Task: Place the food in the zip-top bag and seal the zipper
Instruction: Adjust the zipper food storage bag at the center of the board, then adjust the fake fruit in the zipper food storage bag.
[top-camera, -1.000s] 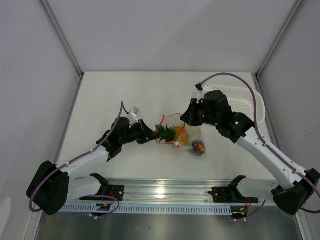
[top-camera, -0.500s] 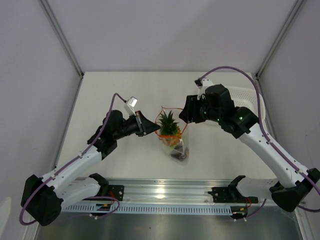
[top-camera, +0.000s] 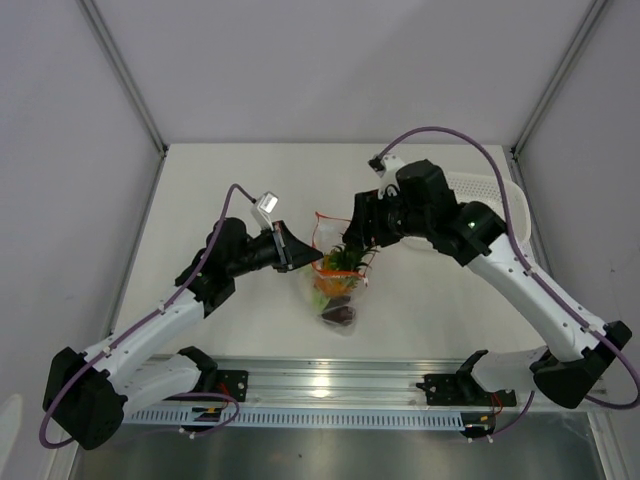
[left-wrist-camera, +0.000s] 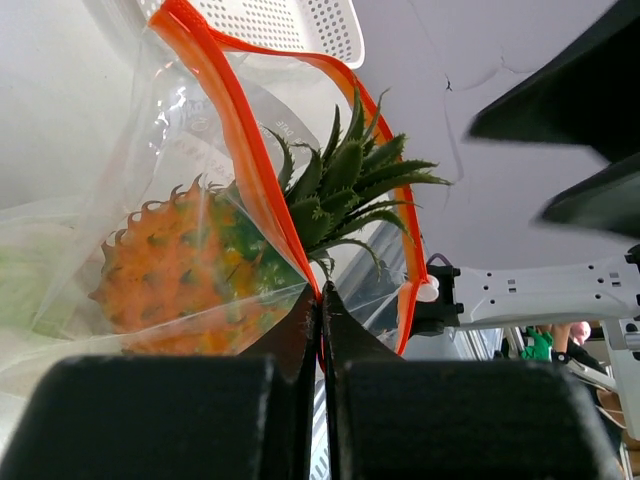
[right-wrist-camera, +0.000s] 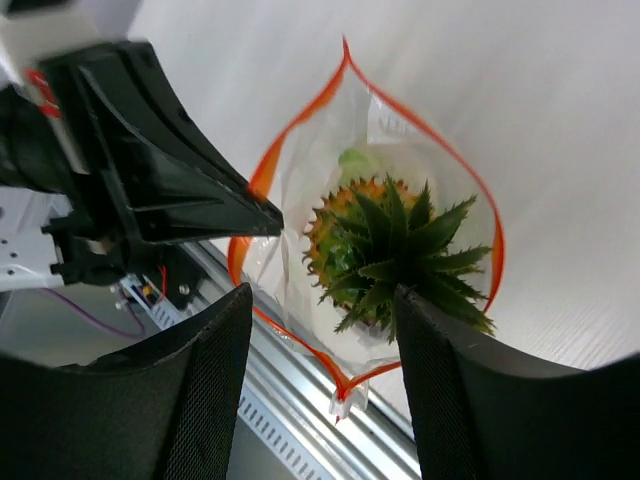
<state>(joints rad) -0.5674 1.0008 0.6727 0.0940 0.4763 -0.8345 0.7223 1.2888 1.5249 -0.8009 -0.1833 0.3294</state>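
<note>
The clear zip-top bag (top-camera: 335, 290) hangs upright above the table, its mouth gaping. My left gripper (top-camera: 300, 257) is shut on the red-orange zipper (left-wrist-camera: 232, 135) at the mouth's left edge (left-wrist-camera: 322, 297). Inside the bag sit the orange pineapple (left-wrist-camera: 190, 262), its green crown (right-wrist-camera: 400, 250) poking up, a pale-green vegetable piece (right-wrist-camera: 350, 160), and a dark red fruit (top-camera: 340, 314) at the bottom. My right gripper (top-camera: 357, 240) hovers open right over the mouth (right-wrist-camera: 320, 295), holding nothing. The white slider (right-wrist-camera: 340, 405) sits at the mouth's near corner.
A white perforated basket (top-camera: 485, 195) lies at the back right of the table, behind my right arm. The metal rail (top-camera: 320, 385) runs along the near edge, below the hanging bag.
My left gripper lifted the bag off the table until it hangs upright, and the food slid down inside. My right gripper opened, let go, and shifted left over the mouth.
</note>
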